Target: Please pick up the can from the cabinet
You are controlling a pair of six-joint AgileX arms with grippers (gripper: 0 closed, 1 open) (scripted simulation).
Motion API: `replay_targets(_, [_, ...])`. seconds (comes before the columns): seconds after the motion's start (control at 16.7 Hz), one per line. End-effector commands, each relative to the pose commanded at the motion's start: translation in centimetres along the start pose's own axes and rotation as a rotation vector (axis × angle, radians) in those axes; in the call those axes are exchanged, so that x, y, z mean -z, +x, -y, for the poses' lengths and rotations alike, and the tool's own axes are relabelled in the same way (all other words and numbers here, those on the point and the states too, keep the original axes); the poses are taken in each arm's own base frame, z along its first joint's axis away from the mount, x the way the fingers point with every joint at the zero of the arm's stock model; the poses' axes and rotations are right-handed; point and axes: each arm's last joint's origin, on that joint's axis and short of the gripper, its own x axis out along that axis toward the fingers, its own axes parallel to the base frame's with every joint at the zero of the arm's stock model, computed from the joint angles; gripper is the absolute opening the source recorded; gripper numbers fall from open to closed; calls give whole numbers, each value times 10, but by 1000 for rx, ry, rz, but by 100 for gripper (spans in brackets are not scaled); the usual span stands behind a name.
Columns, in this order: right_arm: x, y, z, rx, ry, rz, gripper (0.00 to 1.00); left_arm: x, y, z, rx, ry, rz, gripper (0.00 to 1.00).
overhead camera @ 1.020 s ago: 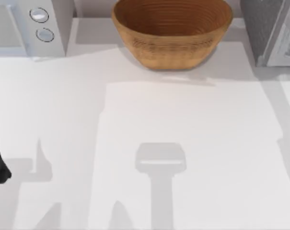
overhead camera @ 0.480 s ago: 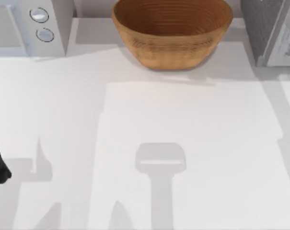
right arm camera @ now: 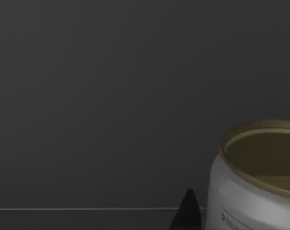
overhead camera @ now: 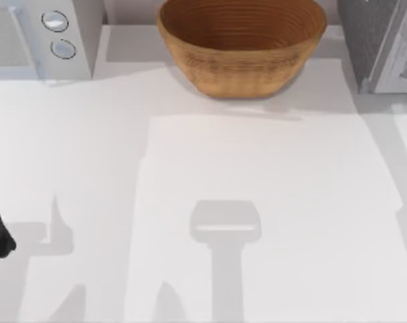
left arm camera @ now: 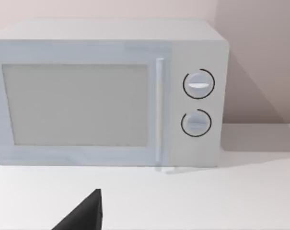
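Fingers of my right gripper: I cannot tell their spread; one dark tip (right arm camera: 188,211) sits beside the can (right arm camera: 252,177), which a misaligned reach could topple.

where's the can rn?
The can shows in the right wrist view, upright against a dark cabinet wall, with a right gripper fingertip just beside it.
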Motion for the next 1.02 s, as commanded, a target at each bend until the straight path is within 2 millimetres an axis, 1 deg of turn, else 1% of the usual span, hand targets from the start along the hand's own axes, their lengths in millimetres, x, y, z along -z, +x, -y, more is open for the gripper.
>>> replay_targets(0.18, [-20,-47,-2,-2,-1,-2,0,0,0,0,0,0,0,100])
replay_targets(0.36, [-34,-97,-1,-3,-1,-5,0,0,0,0,0,0,0,100])
replay_targets(0.48, [-40,-125,1,-3,-1,-6,0,0,0,0,0,0,0,100])
replay_targets(0.54, [-41,-135,2,-3,-1,-6,0,0,0,0,0,0,0,100])
replay_targets(0.66, [-43,-144,3,-3,0,-6,0,0,0,0,0,0,0,100])
replay_targets(0.9, [-43,-143,4,0,2,-3,0,0,0,0,0,0,0,100])
replay_targets(1.02, [-42,-147,6,0,2,3,0,0,0,0,0,0,0,100])
